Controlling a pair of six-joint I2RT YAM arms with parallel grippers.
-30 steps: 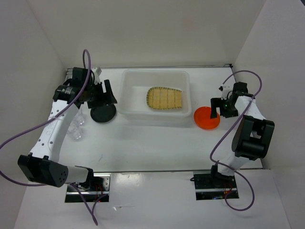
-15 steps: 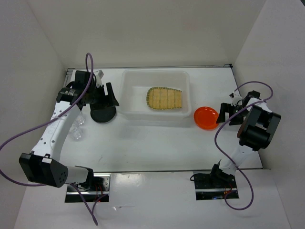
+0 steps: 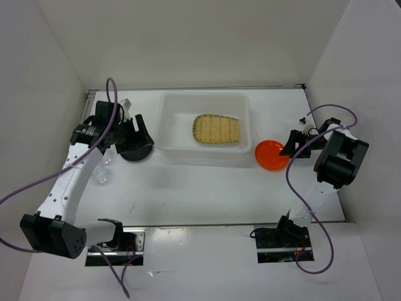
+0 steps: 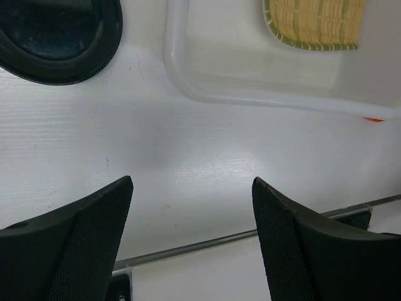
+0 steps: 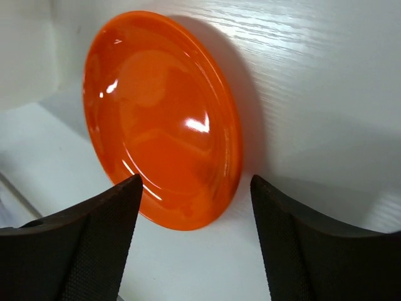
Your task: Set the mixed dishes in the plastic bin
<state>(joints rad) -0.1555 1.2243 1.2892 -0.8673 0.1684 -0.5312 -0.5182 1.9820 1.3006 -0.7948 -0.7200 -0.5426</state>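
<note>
The translucent plastic bin stands at the back middle with the tan bamboo tray lying in it. The orange plate lies on the table just right of the bin. My right gripper is open at the plate's right edge; in the right wrist view the plate sits just ahead of the open gripper. The black plate lies left of the bin, with my open, empty left gripper above it. Two clear cups stand left of the black plate.
In the left wrist view the black plate, the bin's near corner and the tray lie beyond the open gripper. White walls enclose the table on three sides. A metal rail runs along the near edge.
My right gripper has moved down at the orange plate's right side and turned low toward it. My left gripper shifted slightly nearer and lower over the black plate.
</note>
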